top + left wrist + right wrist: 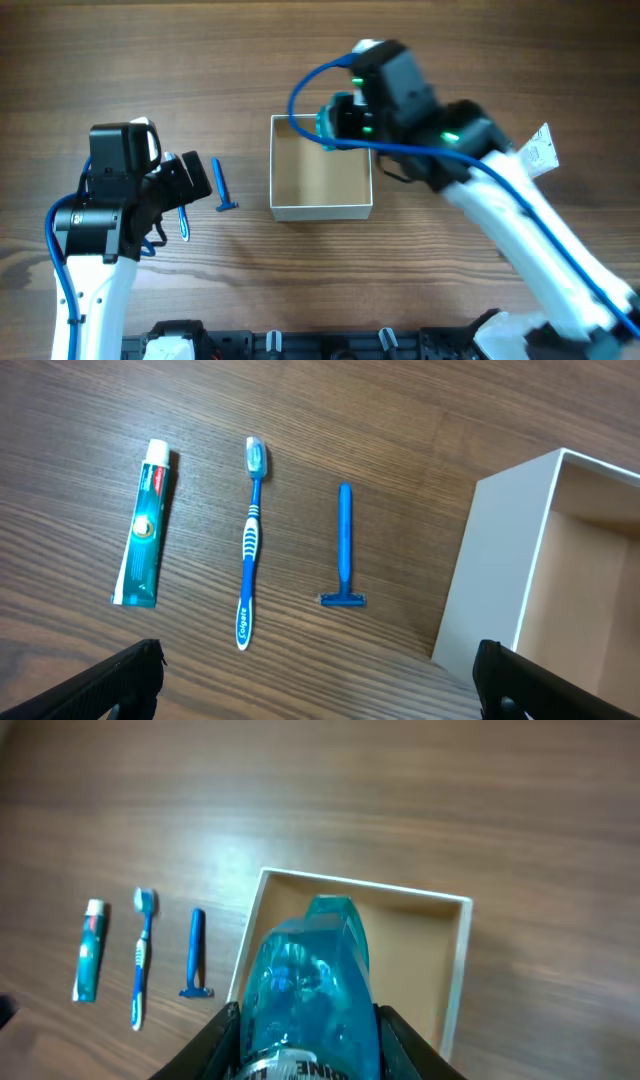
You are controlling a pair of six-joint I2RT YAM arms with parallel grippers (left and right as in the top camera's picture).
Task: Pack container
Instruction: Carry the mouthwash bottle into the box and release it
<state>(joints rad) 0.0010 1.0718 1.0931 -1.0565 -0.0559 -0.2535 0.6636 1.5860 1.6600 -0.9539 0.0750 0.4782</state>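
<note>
1. Bottle [310, 970] first: translucent blue, it fills the lower centre of the right wrist view, and the right claw [310, 1035] is clenched around it.
2. Just beyond it sits the container [365, 885], centre frame, directly under that claw. The bottle hangs over its tan floor and, as far as we can judge, is not yet set down.
3. We see nothing lying in the visible part of the container, so we judge packing has barely begun.
4. Farther left on the table [420, 790], the razor [195, 955], toothbrush [142, 955] and toothpaste [90, 950] lie in a row outside the container.
5. Above those three hovers the left claw [318, 675], spread wide and empty; we judge they are its job.
</note>
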